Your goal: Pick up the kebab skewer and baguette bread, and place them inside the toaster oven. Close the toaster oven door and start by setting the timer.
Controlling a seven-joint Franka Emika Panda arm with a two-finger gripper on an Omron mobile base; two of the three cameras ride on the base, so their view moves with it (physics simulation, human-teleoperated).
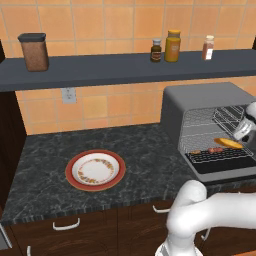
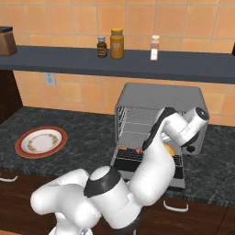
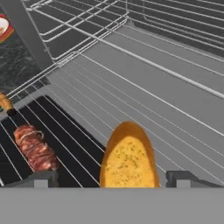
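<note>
The hand view looks straight into the oven (image 3: 166, 87): the baguette (image 3: 129, 157) lies between the two dark tips of the pincer (image 3: 116, 180), which stand wide on either side of it with a gap to each, so nothing is gripped. To its left in that view the skewer (image 3: 35, 148) lies on the dark lower rack, its meat chunks close by the left tip. The left base view shows what the hand view cannot: the baguette (image 1: 228, 143) sits just above the front of the rack inside the open oven (image 1: 200, 107), the skewer (image 1: 212, 150) lies on the wires below and left of it, and the hand reaches in from the right edge. In the right base view the arm's own elbow and forearm cross in front of the oven (image 2: 158, 98) mouth and hide most of the inside; a bit of the baguette (image 2: 169, 149) peeks out beside the arm. The door (image 2: 151, 176) hangs open, flat toward the near edge. On the table (image 1: 145, 150) to the left stands the plate (image 1: 95, 170), and on the shelf (image 1: 115, 67) above are jars (image 1: 172, 46).
</note>
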